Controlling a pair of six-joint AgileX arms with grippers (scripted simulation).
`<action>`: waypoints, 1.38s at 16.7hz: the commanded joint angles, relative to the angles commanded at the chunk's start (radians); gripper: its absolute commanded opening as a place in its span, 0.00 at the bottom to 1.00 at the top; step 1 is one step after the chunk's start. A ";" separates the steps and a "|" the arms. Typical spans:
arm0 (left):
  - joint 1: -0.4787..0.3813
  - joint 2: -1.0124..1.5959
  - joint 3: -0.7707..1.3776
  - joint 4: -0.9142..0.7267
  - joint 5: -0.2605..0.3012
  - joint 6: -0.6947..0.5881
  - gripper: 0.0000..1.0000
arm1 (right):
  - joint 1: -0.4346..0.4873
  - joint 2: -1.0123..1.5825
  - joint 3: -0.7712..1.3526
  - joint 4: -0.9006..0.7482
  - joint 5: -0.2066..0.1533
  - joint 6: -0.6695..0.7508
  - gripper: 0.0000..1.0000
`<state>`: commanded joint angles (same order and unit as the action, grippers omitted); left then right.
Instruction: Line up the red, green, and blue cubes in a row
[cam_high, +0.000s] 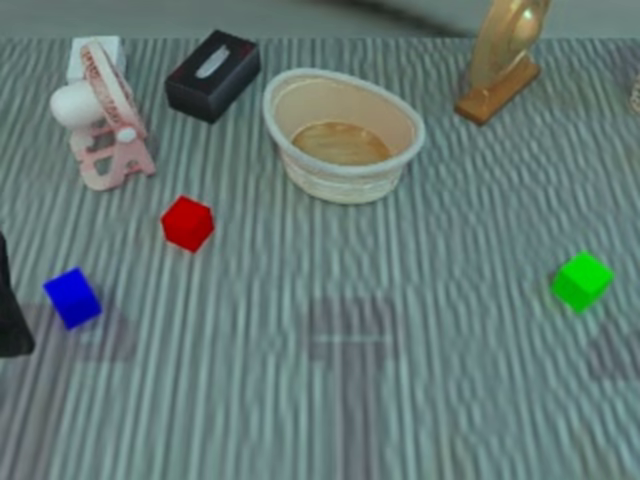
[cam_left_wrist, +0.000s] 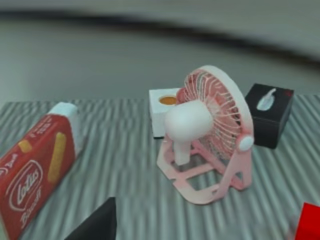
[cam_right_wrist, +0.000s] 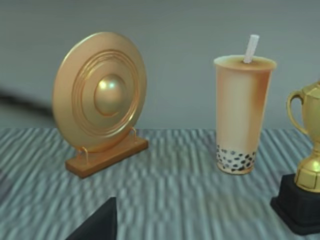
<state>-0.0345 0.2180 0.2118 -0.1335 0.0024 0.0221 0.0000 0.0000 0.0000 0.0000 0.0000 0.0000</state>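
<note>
Grey ribbed tabletop (cam_high: 400, 400), plain grey wall behind. Red cube (cam_high: 187, 222) & blue cube (cam_high: 72, 297) sit left, green cube (cam_high: 582, 280) far right. Your left arm (cam_high: 10, 310) is cut off at the left edge; grippers can't be judged.

Cubes matt, smooth: red cube (cam_high: 187, 222); basket (cam_high: 343, 135) woven; gold disc (cam_right_wrist: 100, 91) glossy metal.

Left arm (cam_high: 12, 310) a dark sliver at the table's left edge — right arm out of the top view

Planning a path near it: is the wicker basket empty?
Empty: the top view shows the basket's bare woven bottom, no cube inside.
</note>
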 joint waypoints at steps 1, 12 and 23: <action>-0.010 0.073 0.067 -0.043 0.000 0.007 1.00 | 0.000 0.000 0.000 0.000 0.000 0.000 1.00; -0.154 1.236 1.058 -0.693 0.000 0.119 1.00 | 0.000 0.000 0.000 0.000 0.000 0.000 1.00; -0.256 2.051 1.765 -1.127 0.001 0.196 1.00 | 0.000 0.000 0.000 0.000 0.000 0.000 1.00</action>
<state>-0.2906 2.2695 1.9768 -1.2605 0.0038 0.2182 0.0000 0.0000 0.0000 0.0000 0.0000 0.0000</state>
